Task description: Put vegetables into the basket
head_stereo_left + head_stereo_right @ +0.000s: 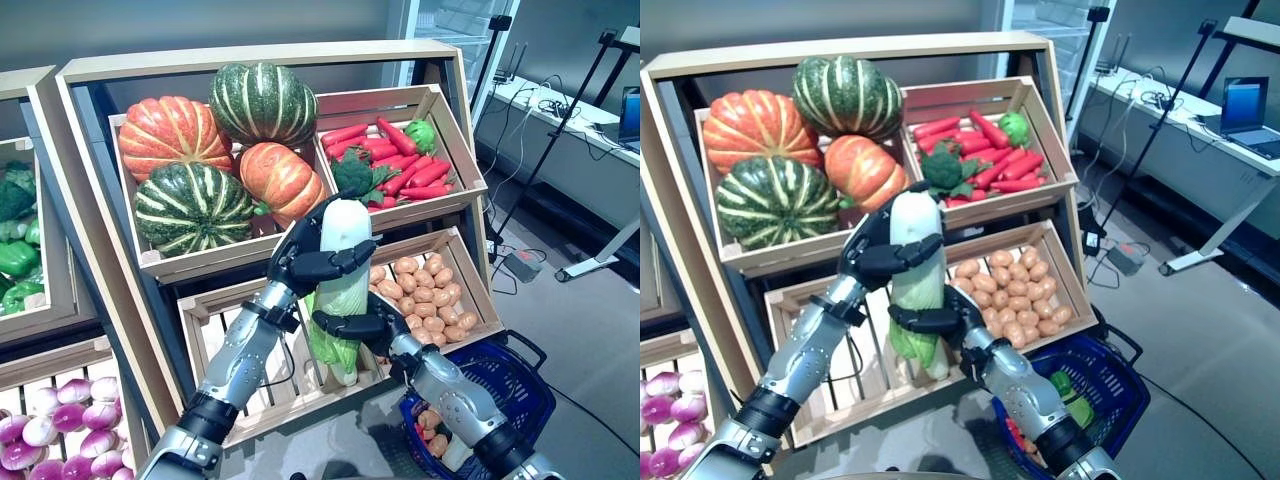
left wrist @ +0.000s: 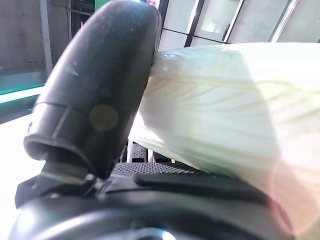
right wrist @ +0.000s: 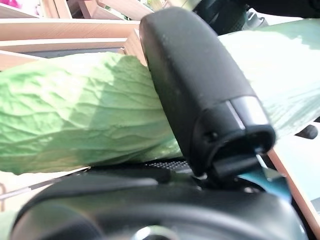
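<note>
A long napa cabbage (image 1: 343, 290), white at the stem and green at the leafy end, hangs upright in front of the lower crates. My left hand (image 1: 305, 258) is opening round its white upper part (image 2: 215, 115). My right hand (image 1: 365, 327) is curled round its green lower part (image 3: 85, 125). The blue basket (image 1: 520, 385) stands on the floor at the lower right, below my right arm, with some vegetables inside.
A wooden stand holds crates: pumpkins (image 1: 200, 150), red peppers with broccoli (image 1: 395, 160), small orange-brown vegetables (image 1: 430, 295), and a slatted crate (image 1: 250, 380) behind the cabbage. Purple onions (image 1: 60, 425) lie at the lower left. A desk (image 1: 560, 120) and a stand leg are at the right.
</note>
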Robot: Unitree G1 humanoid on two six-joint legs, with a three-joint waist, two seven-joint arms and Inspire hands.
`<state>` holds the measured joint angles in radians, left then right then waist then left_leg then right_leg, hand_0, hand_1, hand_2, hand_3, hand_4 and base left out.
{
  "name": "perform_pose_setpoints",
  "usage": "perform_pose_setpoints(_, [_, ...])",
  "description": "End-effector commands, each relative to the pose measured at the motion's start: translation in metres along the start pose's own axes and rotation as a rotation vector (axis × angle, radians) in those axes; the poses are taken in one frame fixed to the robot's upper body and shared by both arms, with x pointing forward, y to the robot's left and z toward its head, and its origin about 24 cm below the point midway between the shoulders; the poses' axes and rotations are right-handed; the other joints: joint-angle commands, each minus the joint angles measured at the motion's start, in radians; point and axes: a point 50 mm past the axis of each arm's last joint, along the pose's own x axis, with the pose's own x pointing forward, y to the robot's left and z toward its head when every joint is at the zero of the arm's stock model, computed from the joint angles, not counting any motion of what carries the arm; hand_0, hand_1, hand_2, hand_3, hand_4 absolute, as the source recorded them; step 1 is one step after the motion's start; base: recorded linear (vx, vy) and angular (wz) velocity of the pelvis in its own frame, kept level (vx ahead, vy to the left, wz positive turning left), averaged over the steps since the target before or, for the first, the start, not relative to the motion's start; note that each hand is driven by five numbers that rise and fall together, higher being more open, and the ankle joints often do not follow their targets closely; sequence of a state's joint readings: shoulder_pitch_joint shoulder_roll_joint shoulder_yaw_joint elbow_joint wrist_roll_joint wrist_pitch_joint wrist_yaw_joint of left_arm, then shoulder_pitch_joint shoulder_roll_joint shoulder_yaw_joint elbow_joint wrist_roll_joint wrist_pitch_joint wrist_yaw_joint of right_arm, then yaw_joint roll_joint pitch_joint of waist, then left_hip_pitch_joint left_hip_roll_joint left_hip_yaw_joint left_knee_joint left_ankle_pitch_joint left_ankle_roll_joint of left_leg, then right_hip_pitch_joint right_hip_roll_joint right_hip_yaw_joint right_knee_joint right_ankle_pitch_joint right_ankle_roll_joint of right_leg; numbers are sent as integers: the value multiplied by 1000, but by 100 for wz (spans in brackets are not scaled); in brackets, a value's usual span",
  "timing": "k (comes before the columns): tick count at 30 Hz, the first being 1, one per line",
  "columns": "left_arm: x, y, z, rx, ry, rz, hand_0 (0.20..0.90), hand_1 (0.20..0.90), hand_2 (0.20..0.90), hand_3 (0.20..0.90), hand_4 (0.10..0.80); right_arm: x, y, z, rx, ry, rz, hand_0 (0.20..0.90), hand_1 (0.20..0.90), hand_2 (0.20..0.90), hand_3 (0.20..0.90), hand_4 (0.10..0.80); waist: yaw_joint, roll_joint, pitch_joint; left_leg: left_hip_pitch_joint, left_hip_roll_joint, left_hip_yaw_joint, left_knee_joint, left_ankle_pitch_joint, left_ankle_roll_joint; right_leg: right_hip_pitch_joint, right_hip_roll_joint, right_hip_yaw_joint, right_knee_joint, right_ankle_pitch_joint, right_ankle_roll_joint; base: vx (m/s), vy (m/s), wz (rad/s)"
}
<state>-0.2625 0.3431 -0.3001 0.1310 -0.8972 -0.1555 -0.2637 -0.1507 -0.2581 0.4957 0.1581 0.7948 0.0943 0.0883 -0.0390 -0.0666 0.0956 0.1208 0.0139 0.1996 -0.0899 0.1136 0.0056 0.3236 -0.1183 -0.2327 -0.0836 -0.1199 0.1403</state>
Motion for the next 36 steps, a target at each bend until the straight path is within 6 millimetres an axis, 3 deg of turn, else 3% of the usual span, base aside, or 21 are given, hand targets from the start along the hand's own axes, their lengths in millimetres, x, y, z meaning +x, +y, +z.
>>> perform_pose_setpoints(1, [20, -42, 29, -117, -225, -220, 900, 900, 900, 900, 800, 12, -8, 52, 140, -321, -78, 300, 300, 300, 300, 400, 10, 45, -26, 126, -7, 3, 3, -236, -8, -81, 80, -2, -4, 44, -91, 10, -49, -1])
perform_pose_setpoints(12, [-1, -17, 33, -70, -249, -110, 900, 900, 900, 900, 800, -27, -54, 14, 211, -283, -317, 300, 300, 300, 300, 400, -22, 40, -11, 139, 14, 58, 3, -223, -12, -98, 104, 45, -4, 42, -100, 15, -103, -7])
perform_pose_setpoints(14, [-4, -11, 37, -46, -268, -80, 900, 900, 900, 900, 800, -34, -63, 14, 213, -302, -360, 300, 300, 300, 300, 400, -28, 26, 17, 89, 26, 101, 156, -264, -21, -106, 103, 78, -4, 48, -117, -74, -192, -19])
perform_pose_setpoints(15, [-8, -4, 40, -42, -289, -49, 900, 900, 900, 900, 800, -41, -71, 12, 214, -311, -401, 300, 300, 300, 300, 400, -25, 16, 52, -14, 59, 92, 366, -242, -46, -103, 106, 86, -4, 63, -138, -122, -162, -34])
perform_pose_setpoints(17, [-9, -2, 41, -42, -296, -39, 900, 900, 900, 900, 800, -43, -73, 11, 216, -312, -412, 300, 300, 300, 300, 400, -23, 14, 62, -39, 66, 86, 406, -230, -52, -103, 107, 89, -4, 68, -143, -88, -51, -33])
perform_pose_setpoints(18, [-18, 8, 41, -40, -334, 23, 900, 900, 900, 900, 800, -51, -83, 3, 214, -297, -455, 300, 300, 300, 300, 400, -22, 13, 98, -76, 65, 29, 418, -208, -56, -101, 103, 114, 8, 79, -148, -45, 70, -40])
perform_pose_setpoints(23, [-28, 21, 45, 38, -371, 145, 900, 900, 900, 900, 800, -63, -99, 3, 208, -313, -550, 300, 300, 300, 300, 400, -28, 30, 98, 2, 19, -59, 130, -190, -39, -99, 78, 148, -4, 68, -125, 31, 209, -46])
perform_pose_setpoints(30, [-39, 46, 55, 218, -359, 352, 900, 900, 900, 900, 800, -85, -110, -6, 216, -320, -701, 300, 300, 300, 300, 400, -58, 64, 63, 89, 1, -26, 9, -197, -12, -116, 22, 87, 11, 73, -62, 112, 241, -25])
perform_pose_setpoints(31, [-42, 48, 58, 266, -350, 368, 900, 900, 900, 900, 800, -87, -112, -6, 216, -314, -714, 300, 300, 300, 300, 400, -51, 68, 65, 90, 3, -10, 12, -200, -9, -133, 13, 53, 46, 64, -53, 51, 138, -26])
perform_pose_setpoints(34, [-56, 57, 66, 428, -307, 430, 900, 900, 900, 900, 800, -85, -123, -6, 198, -285, -744, 300, 300, 300, 300, 400, 9, 82, 77, 87, 21, 89, 52, -221, -22, -152, -51, -152, 131, 41, -25, 15, 59, -60])
perform_pose_setpoints(35, [-59, 59, 68, 471, -295, 444, 900, 900, 900, 900, 800, -83, -128, -4, 187, -275, -757, 300, 300, 300, 300, 400, 30, 86, 81, 77, 21, 93, 68, -231, -20, -158, -57, -167, 133, 40, -23, 19, -8, -118])
perform_pose_setpoints(36, [-60, 63, 72, 491, -285, 449, 900, 900, 900, 900, 800, -84, -134, -4, 178, -260, -786, 300, 300, 300, 300, 400, 36, 87, 88, 59, 22, 79, 97, -245, -19, -173, -42, -136, 144, 24, -31, -1, -30, -118])
